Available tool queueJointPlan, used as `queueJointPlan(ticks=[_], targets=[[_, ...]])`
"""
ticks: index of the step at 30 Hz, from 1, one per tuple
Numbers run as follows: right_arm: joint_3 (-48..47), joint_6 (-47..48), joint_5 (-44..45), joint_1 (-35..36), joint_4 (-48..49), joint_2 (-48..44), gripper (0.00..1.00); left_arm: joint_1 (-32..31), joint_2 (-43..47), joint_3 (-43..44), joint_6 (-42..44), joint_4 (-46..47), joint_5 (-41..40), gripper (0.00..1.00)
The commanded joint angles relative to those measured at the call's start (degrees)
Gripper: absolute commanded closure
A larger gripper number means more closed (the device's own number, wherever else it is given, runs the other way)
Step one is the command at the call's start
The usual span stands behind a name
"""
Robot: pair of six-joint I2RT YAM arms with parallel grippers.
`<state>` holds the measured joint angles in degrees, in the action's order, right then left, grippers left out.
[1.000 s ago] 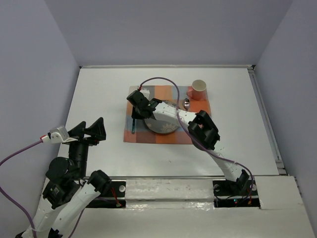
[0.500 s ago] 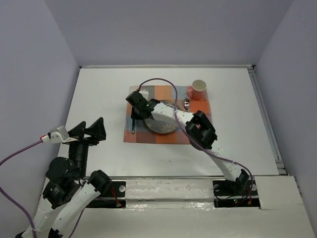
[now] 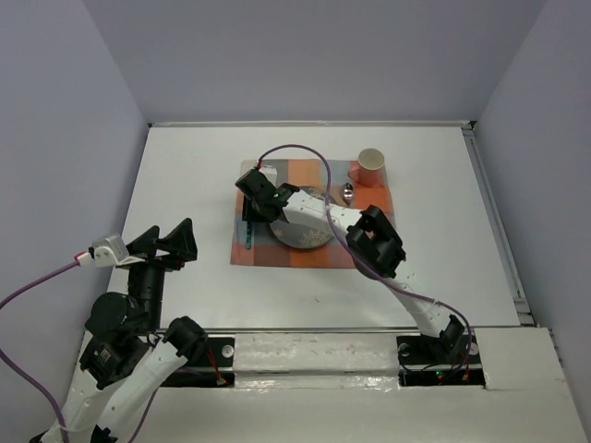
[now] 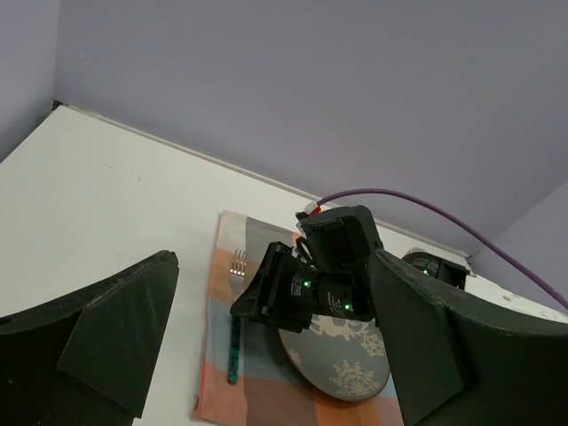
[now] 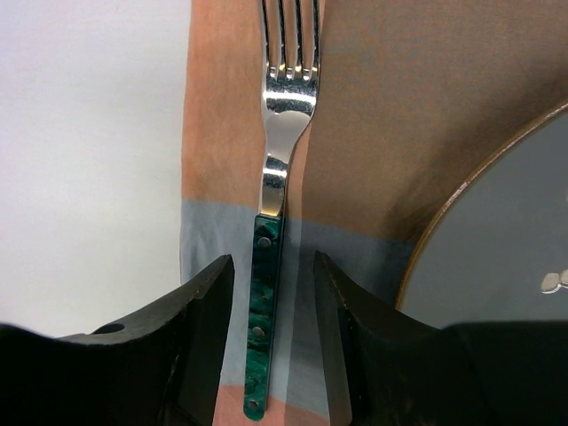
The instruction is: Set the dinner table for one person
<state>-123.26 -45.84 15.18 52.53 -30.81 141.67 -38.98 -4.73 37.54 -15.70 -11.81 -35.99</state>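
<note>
White surface (image 3: 185,175): cloth (image 3: 295,257), plate (image 3: 309,235), fork (image 5: 273,204) at plate's 9 o'clock, spoon (image 3: 347,193), cup (image 3: 369,166). Right fingers (image 5: 200,337) spread astride fork, left fingers (image 4: 115,328) spread wide; setting looks nearly done.

The fork (image 5: 271,209) loses its tine tips off-frame.

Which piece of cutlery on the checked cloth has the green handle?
The fork, lying left of the plate; the spoon sits on the plate's right, beside the cup.
</note>
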Motion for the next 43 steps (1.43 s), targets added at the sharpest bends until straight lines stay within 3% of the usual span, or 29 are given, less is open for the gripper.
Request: queueJointPlan(ticks=[1, 4, 7, 11, 15, 19, 20, 22, 25, 31, 43], targets=[[2.0, 4.2, -0.1, 0.5, 3.8, -8.7, 0.52, 0.6, -1.7, 0.8, 1.0, 2.8, -0.1, 0.01], [7.1, 8.5, -0.3, 1.5, 7.0, -15.9, 0.52, 0.7, -1.7, 0.8, 1.6, 2.8, -0.1, 0.01], [18.5, 13.7, 0.5, 2.8, 14.4, -23.9, 0.52, 0.8, -1.4, 0.8, 1.8, 2.8, -1.1, 0.01], [39.5, 20.7, 0.4, 4.3, 30.3, -45.5, 0.49, 1.1, -1.0, 0.6, 2.4, 3.2, -0.3, 0.01], [55.5, 24.9, 0.3, 4.3, 34.8, -63.1, 0.46, 1.5, -0.9, 0.5, 3.1, 3.8, 1.7, 0.01], [68.0, 27.6, 6.8, 4.3, 34.8, -80.3, 0.32, 1.9, -1.3, 0.6, 3.7, 4.0, 3.6, 0.01], [72.5, 27.9, 8.0, 4.3, 34.8, -83.8, 0.25, 2.0, -1.3, 0.6, 3.7, 4.3, 3.7, 0.01], [76.5, 29.0, 12.6, 4.3, 34.9, -94.2, 0.01, 2.2, -1.4, 0.5, 3.8, 4.7, 3.5, 0.01], [82.6, 28.6, 22.8, 4.3, 35.7, -104.6, 0.0, 2.3, -2.1, 0.3, 4.0, 5.5, 2.9, 0.01], [85.1, 33.9, 33.0, 4.3, 33.2, -107.3, 0.0, 2.5, -4.0, 0.9, 4.2, 5.6, 2.7, 0.01], [86.5, 32.7, 30.4, 4.3, 32.7, -107.9, 0.0, 2.5, -11.1, 2.0, 4.3, 3.9, 7.3, 0.01]])
